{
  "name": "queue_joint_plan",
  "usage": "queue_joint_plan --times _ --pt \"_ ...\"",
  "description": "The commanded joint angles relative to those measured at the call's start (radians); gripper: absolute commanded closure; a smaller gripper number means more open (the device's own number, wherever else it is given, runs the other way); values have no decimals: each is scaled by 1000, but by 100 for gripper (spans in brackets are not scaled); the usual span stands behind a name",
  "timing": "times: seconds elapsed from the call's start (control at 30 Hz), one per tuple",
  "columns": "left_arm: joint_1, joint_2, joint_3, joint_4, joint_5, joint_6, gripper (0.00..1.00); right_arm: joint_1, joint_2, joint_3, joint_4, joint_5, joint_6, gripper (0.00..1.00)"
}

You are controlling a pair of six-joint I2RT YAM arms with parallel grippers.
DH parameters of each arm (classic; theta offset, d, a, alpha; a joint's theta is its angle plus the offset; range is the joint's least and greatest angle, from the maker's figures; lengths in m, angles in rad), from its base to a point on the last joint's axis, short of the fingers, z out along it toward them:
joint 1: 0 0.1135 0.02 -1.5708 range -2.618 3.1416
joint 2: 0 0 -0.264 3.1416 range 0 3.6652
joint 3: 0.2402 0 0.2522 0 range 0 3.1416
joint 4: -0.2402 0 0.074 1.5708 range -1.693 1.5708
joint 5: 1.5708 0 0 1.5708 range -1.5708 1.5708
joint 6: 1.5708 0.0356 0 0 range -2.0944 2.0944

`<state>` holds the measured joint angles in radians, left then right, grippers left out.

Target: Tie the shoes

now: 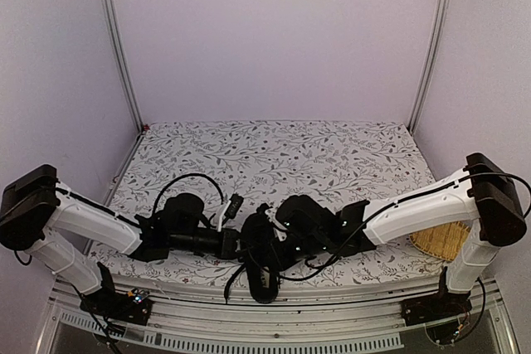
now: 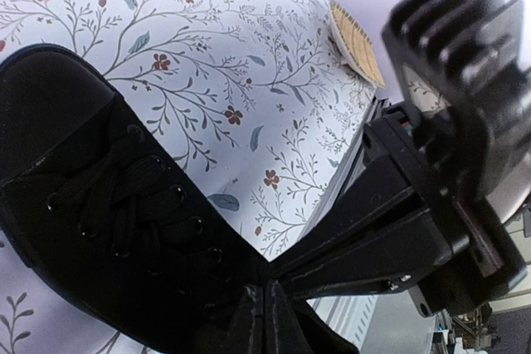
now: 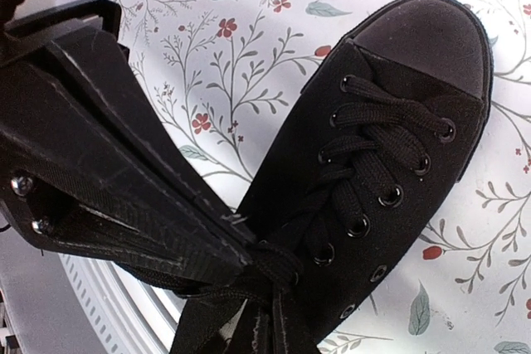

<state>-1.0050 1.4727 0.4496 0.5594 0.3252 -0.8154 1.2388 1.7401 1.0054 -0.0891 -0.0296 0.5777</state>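
The black shoe (image 1: 262, 264) lies at the table's near edge between my arms, with its toe pointing away from me. In the left wrist view the shoe (image 2: 91, 205) fills the lower left. My left gripper (image 2: 267, 317) is shut at the top of the lacing, and the right gripper's fingers (image 2: 373, 230) meet it from the right. The right wrist view shows the shoe (image 3: 398, 122) with its crossed laces (image 3: 365, 163). There my right gripper (image 3: 278, 325) is shut on a bunched lace at the top eyelets. The left gripper's fingers (image 3: 124, 172) pinch the same bunch from the left.
A floral cloth (image 1: 282, 155) covers the table. A round woven mat (image 1: 441, 242) lies at the right edge, and the woven mat (image 2: 358, 43) also shows in the left wrist view. The shoe's heel overhangs the table's metal front rail (image 1: 274, 321). Lilac walls close in three sides.
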Motion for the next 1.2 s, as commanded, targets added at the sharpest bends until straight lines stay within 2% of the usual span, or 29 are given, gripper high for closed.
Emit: queue_joint_plan --times 0.0,0.6,1.0,1.17 --pt "-17 -13 0 -24 -26 22 100 7 -41 -10 30 55 29 98" --pt "-24 -59 -34 -17 -58 -10 100 7 76 -39 245 42 33 98" --pt "-40 -49 -59 43 -38 -41 100 11 134 -46 291 147 50 98" --pt "-42 -62 -66 15 -47 -52 100 14 120 -73 305 172 72 98"
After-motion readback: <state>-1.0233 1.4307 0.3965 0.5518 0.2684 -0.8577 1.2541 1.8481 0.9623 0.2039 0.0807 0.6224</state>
